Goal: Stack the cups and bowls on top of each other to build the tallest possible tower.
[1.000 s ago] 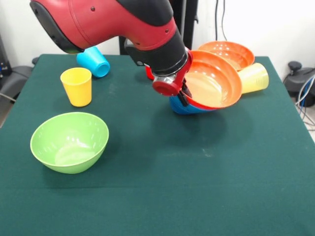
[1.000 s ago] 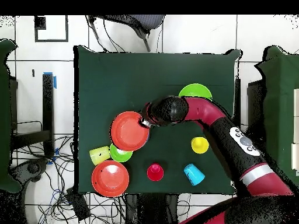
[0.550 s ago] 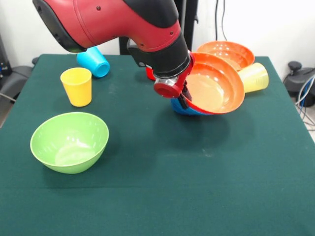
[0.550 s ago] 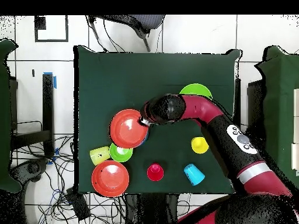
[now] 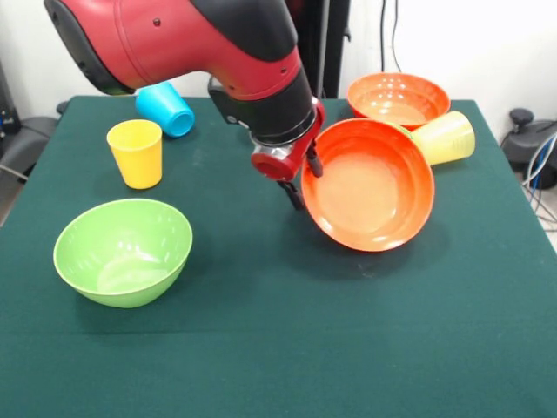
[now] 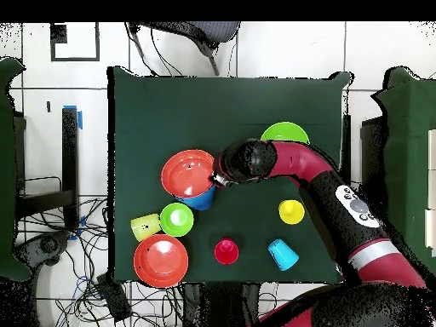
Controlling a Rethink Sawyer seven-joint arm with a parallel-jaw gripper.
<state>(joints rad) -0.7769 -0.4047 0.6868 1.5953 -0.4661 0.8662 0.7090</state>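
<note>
Now the gripper (image 5: 300, 178) tips the orange-red bowl (image 5: 370, 187) steeper than a second ago.
I see its fingers pinching the rim; the blue bowl (image 6: 201, 199) below stays behind, so stacking stalls.

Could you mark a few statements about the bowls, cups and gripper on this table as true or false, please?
1. The gripper grips the rim of a tilted orange-red bowl. True.
2. The opaque yellow cup lies on its side. False: it stands upright, mouth up.
3. The light blue cup lies on its side. True.
4. The big green bowl holds a cup. False: it is empty.
5. A second orange-red bowl sits behind the held one. True.
</note>
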